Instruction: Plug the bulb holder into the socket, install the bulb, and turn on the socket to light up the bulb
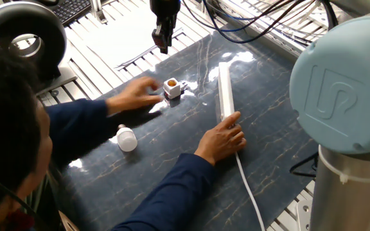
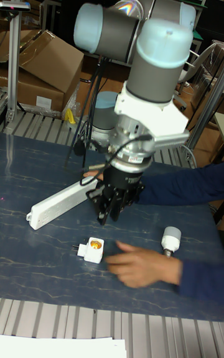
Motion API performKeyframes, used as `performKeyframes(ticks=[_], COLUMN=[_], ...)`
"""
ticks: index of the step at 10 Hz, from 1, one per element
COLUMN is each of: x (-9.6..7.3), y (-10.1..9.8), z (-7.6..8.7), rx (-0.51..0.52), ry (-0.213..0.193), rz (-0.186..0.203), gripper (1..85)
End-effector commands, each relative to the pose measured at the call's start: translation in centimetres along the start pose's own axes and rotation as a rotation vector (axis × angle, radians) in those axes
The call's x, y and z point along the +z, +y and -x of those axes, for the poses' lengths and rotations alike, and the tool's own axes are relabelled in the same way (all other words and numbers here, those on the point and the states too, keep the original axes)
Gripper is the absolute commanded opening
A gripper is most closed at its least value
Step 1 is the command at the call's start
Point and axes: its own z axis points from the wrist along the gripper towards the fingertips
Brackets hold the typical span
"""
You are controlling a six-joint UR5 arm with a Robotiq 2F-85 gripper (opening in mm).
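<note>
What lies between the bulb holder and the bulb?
In the fixed view, a person's hand lies between the bulb holder and the bulb.

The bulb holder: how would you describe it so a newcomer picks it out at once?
Start from the dark marbled mat and its long white socket. Just left of that strip, beside a person's fingers, sits the bulb holder. It is a small white cube with an orange-copper round opening, unlike the rounded white bulb lying nearer the person.
</note>
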Motion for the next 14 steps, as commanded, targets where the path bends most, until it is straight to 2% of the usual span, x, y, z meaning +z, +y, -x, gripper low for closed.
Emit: performKeyframes(ticks=[1, 4, 6, 7, 8, 9, 11, 13, 14], x=[1.8, 2.9, 3.7, 4.1, 4.7, 5.3, 6.4, 6.7, 7.0], y=[-0.8, -0.8, -0.8, -0.9, -1.1, -1.0, -1.5, -2.0, -1.9], z=[0.4, 0.2, 0.1, 0.1, 0.1, 0.4, 0.5, -0.2, -0.4], rx=[-0.097, -0.132, -0.206, -0.255, -0.313, -0.359, -0.432, -0.5, -0.516], ry=[-0.01, -0.016, -0.014, -0.019, -0.029, -0.052, -0.07, -0.041, -0.042], rz=[0.001, 0.013, 0.015, 0.016, 0.014, 0.022, 0.007, -0.007, -0.003], gripper=[32.0, 31.0, 34.7, 39.7, 40.3, 45.3, 46.3, 47.0, 48.3])
